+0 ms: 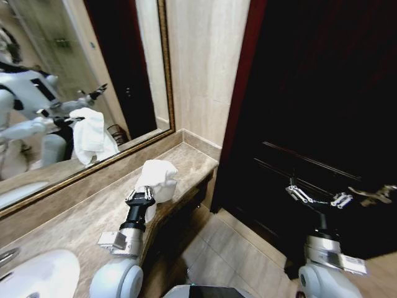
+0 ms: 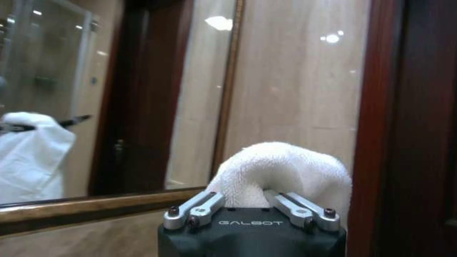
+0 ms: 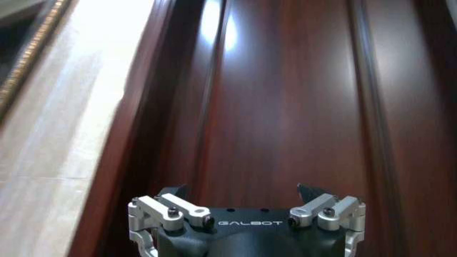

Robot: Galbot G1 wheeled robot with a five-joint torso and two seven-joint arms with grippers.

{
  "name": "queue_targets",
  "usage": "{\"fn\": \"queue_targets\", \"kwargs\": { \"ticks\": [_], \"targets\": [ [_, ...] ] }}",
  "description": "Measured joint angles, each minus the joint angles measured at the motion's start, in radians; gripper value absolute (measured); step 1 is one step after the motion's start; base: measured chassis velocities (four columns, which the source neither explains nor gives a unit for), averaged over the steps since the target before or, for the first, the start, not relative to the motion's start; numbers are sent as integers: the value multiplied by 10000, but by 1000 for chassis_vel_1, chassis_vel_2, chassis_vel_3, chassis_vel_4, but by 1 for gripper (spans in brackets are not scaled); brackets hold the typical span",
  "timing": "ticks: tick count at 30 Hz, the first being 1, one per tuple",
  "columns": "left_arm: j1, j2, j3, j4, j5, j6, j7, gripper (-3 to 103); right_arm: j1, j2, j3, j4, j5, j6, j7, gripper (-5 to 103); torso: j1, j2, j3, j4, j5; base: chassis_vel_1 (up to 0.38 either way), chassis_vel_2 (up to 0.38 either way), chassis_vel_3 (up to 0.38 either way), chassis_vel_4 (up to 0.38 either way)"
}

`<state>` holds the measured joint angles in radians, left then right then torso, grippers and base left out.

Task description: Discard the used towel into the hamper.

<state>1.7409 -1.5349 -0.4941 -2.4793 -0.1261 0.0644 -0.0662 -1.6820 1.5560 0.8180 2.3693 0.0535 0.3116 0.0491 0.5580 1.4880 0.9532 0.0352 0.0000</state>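
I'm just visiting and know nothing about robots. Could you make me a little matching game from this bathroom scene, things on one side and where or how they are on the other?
Things:
1. white towel
2. left gripper
3. right gripper
4. sink

Descriptions:
A. jaws open, holding nothing, in front of the dark wooden door
B. set into the stone counter, near the robot's left side
C. bunched up, held above the counter
D. jaws shut on cloth, over the counter below the mirror

Pairs: 1-C, 2-D, 3-A, 4-B

right end effector with fingers spread apart, facing a dark red-brown wooden door
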Motion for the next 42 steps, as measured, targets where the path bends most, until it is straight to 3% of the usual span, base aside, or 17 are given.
{"fn": "queue_targets", "kwargs": {
  "ticks": [10,24,26,35,42],
  "targets": [
    [-113,212,39,122,-149,-97,127,6,40,-145,16,424,486,-116,-463,100,1,-1,0,-2,-1,-125,-130,-123,-119],
    [-480,517,-46,348,-425,-119,209,6,251,-653,348,793,623,-444,-392,100,1,-2,0,3,-1,-128,-119,-124,-117],
    [-696,726,-89,464,-627,-90,216,6,75,-669,388,969,697,-809,-438,100,1,-2,0,-1,-1,-134,-121,-123,-126],
    [-1500,1726,156,992,-1522,147,201,6,-769,2,401,1323,821,-1162,-813,100,0,-1,0,-4,-2,-129,-130,-127,-126],
    [-1821,1753,553,1244,-1633,245,180,6,-914,119,566,1327,976,-1167,-724,100,1,-1,0,0,0,-125,-124,-132,-131]
  ]
}}
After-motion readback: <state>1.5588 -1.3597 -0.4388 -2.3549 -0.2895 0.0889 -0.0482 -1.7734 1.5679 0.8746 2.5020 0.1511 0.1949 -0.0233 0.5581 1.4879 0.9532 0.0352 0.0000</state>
